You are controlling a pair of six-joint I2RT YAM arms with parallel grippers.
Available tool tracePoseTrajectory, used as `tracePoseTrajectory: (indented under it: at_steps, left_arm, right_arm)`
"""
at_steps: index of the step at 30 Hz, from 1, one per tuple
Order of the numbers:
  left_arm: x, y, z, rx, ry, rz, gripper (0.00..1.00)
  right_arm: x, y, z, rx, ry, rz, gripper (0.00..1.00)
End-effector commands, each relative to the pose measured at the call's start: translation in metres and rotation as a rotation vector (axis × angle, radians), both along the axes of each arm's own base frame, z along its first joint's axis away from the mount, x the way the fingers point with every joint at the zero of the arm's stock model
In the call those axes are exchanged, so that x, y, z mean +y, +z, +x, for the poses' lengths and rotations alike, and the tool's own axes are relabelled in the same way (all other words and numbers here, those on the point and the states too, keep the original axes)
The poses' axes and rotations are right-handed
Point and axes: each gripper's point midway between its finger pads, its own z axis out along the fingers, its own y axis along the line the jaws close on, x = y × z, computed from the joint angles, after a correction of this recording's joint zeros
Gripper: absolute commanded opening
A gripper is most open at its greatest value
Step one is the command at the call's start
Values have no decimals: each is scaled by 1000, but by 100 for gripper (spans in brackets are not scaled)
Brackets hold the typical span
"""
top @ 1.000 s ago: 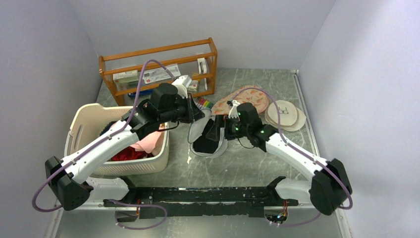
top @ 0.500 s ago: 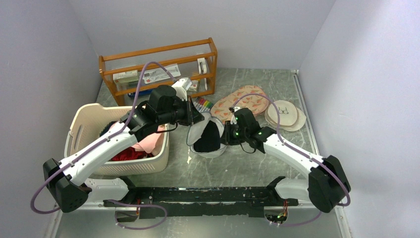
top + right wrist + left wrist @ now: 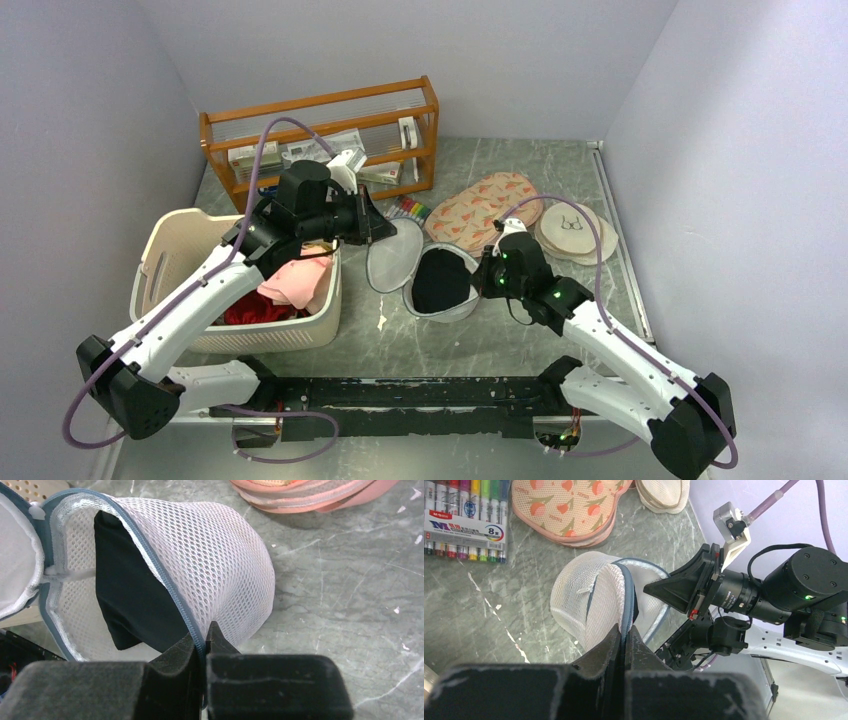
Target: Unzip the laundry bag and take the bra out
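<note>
The laundry bag [image 3: 395,258] lies unzipped in the middle of the table, its two white mesh halves spread apart. Inside the near half sits the black fabric of the bra [image 3: 441,281]. My left gripper [image 3: 373,224] is shut on the grey zipper band of the far half [image 3: 584,597], with the band pinched between the fingers. At the right side of the near half [image 3: 225,565], my right gripper [image 3: 484,279] is shut on the zipper rim. The bra's black fabric [image 3: 130,600] fills that half's opening.
A cream laundry basket [image 3: 265,335] with pink and red garments stands at the left under my left arm. Behind it is a wooden rack [image 3: 320,130]. Salmon patterned pads [image 3: 480,205], cream discs [image 3: 575,232] and a marker pack [image 3: 464,522] lie behind the bag.
My right gripper has shut on the bag's rim and drawn it right and nearer. The left arm pulled its half back and left. The bag now gapes wider.
</note>
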Motion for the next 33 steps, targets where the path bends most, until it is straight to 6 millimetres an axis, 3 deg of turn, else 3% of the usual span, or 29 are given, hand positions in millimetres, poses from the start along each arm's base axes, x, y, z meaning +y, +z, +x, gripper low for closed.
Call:
tracePoseTrajectory:
  at_steps: [1,9,12,16,20,25,33]
  left_arm:
    - [1,-16,2,15,-34,48,13]
    - [-10,-47,32,39,-41,156,13]
    - [-3,-54,46,16,-11,240,14]
    - [16,-65,60,-20,50,368,33]
    - [24,-72,56,-12,32,429,49]
    - [29,-61,44,-55,19,393,71]
    - [36,-30,26,-73,53,303,84]
  right_arm:
    - [-11,-2,-2,2,-54,-13,0]
    - [-19,-2,-8,-11,-86,5,0]
    - [-19,2,-8,-26,-79,10,0]
    - [-16,2,-10,-21,-59,16,0]
    - [-17,2,-9,-24,-64,14,0]
    - [-15,4,-8,-21,-58,9,0]
    - [-12,1,-9,7,-48,8,0]
